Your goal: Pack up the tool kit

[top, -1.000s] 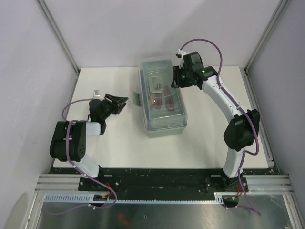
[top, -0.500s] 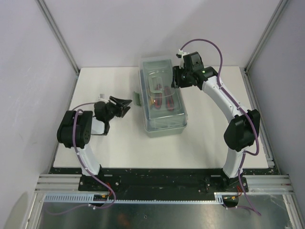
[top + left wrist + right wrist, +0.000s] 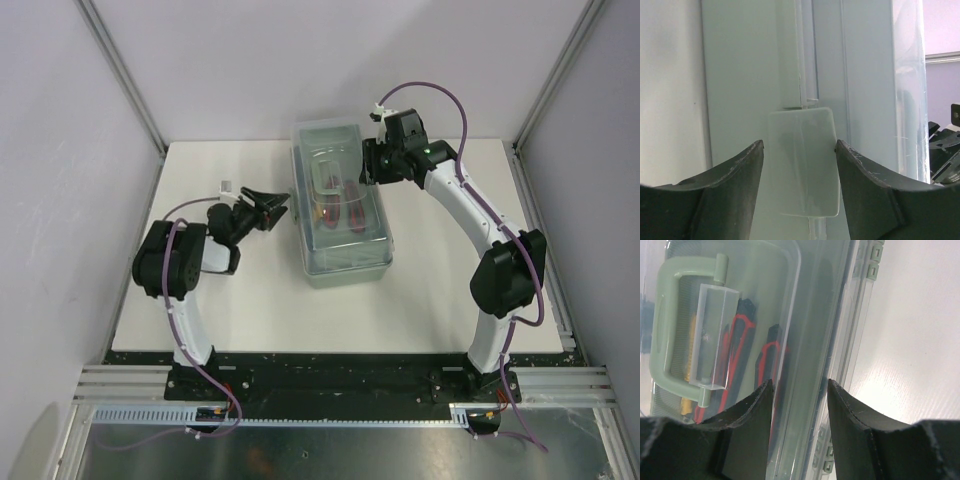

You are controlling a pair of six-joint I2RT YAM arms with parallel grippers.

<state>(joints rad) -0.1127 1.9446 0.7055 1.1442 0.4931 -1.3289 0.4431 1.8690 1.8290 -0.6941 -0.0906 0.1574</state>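
The tool kit (image 3: pixel 340 262) lies in the middle of the bench (image 3: pixel 440 290), lid (image 3: pixel 345 235) closed, long axis pointing away from the arms. Its side latch (image 3: pixel 801 162) is straight ahead of the left hand (image 3: pixel 279 207), whose fingers are wide on both sides. The right hand (image 3: pixel 368 166), narrowly parted, seems to press the lid.

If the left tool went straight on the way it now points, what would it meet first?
The left tool would first meet the translucent latch on the side of the tool kit, directly ahead between its open fingers; the remaining gap is hard to judge.
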